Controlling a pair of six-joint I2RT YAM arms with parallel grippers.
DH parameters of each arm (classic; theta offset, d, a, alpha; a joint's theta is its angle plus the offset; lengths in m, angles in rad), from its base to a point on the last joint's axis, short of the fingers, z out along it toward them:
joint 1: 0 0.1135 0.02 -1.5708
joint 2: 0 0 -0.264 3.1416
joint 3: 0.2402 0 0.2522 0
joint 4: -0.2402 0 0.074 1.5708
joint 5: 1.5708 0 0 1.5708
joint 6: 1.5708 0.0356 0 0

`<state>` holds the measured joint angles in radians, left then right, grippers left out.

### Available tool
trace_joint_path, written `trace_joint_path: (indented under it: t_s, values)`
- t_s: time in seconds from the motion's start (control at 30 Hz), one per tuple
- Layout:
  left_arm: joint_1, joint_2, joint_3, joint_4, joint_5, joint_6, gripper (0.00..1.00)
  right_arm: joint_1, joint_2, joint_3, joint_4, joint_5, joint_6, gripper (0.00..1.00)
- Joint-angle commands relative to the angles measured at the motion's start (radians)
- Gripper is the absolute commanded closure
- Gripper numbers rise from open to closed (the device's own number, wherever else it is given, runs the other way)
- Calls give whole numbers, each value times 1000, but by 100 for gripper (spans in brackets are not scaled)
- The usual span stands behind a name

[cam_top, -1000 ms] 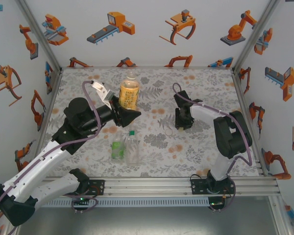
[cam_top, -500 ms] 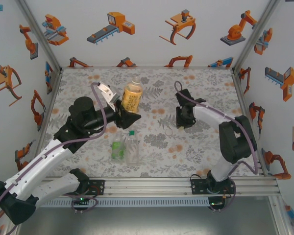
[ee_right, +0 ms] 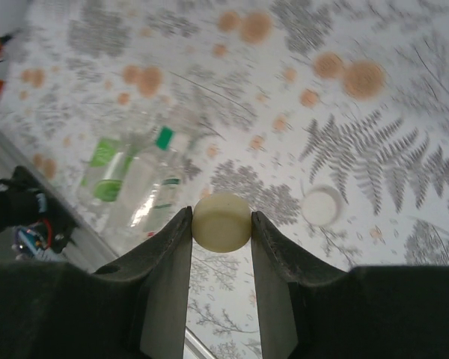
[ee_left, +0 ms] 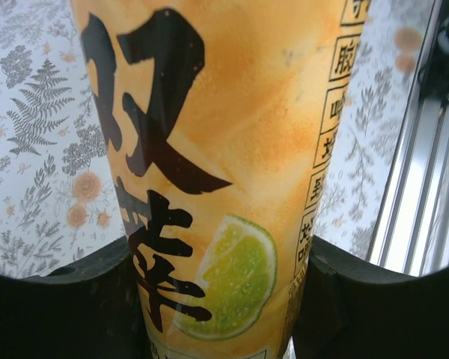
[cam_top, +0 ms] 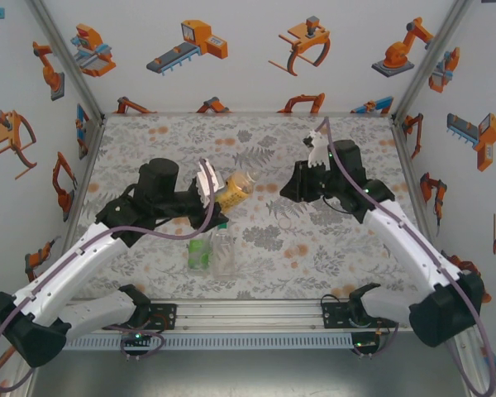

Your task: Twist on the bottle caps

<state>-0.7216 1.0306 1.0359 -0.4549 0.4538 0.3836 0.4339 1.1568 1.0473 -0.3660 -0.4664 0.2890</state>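
Nearest me, the green-tinted bottle (cam_top: pixel 198 255) and the clear bottle (cam_top: pixel 224 252) lie side by side on the counter (cam_top: pixel 355 141), the clear one wearing a green cap (cam_top: pixel 222 225). Beyond them, my left tool (cam_top: pixel 214 198) is clamped round the labelled body of the amber bottle (cam_top: pixel 236 187). It is held off the counter and tipped, its long axis running left to right, its neck aimed at my right tool (cam_top: pixel 299 184), near but apart. That tool pinches a yellowish cap (ee_right: pixel 221 222) between its jaws. A pale loose cap (ee_right: pixel 321 206) lies on the counter nearby. What the bottles hold, I cannot make out.
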Motion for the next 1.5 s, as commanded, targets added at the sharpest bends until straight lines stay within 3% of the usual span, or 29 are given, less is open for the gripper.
trace_joint_path:
  t_s: [0.0, 0.2, 0.53, 0.83, 1.47]
  values:
    - [-7, -15, 23, -111, 36, 165, 100, 12, -93, -34, 137, -194, -68, 100]
    - [-8, -54, 22, -189, 42, 297, 100, 30, -200, -63, 304, -403, -133, 100]
    - [-11, -59, 80, -285, -9, 360, 100, 135, -193, -23, 369, -514, -328, 100]
    - [-15, -61, 84, -331, -33, 399, 100, 190, -169, -20, 430, -523, -358, 100]
    - [-18, -74, 76, -329, -6, 395, 100, 299, -99, 51, 222, -460, -519, 100]
